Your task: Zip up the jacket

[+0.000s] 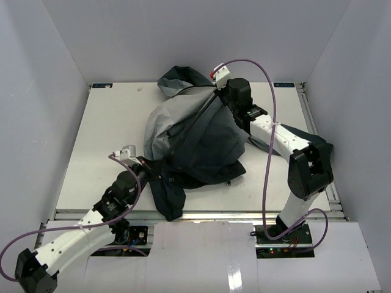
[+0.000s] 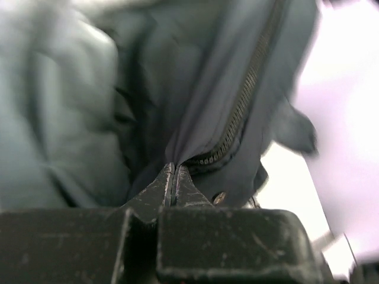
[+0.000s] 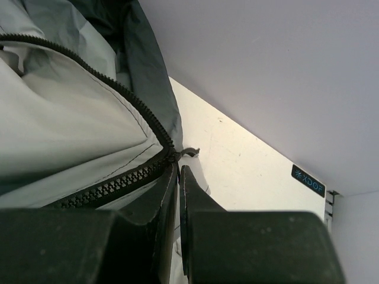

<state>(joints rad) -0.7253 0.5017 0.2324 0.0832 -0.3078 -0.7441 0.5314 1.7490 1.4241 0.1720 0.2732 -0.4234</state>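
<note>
The jacket (image 1: 201, 143) lies crumpled in the middle of the table, light grey on the left and dark charcoal on the right, with its hood at the back. Its dark zipper (image 1: 193, 125) runs from the near hem to the collar. My left gripper (image 1: 148, 166) is shut on the fabric at the zipper's bottom end (image 2: 204, 160), beside a metal snap (image 2: 219, 197). My right gripper (image 1: 219, 91) is at the collar, jaws closed at the zipper slider (image 3: 175, 152); a small pull end (image 3: 192, 152) sticks out past the tips.
White table (image 1: 104, 140) with white walls on three sides. The back wall and a table-corner label (image 3: 308, 180) are close behind my right gripper. A dark sleeve or hem fold (image 1: 170, 198) hangs toward the near edge.
</note>
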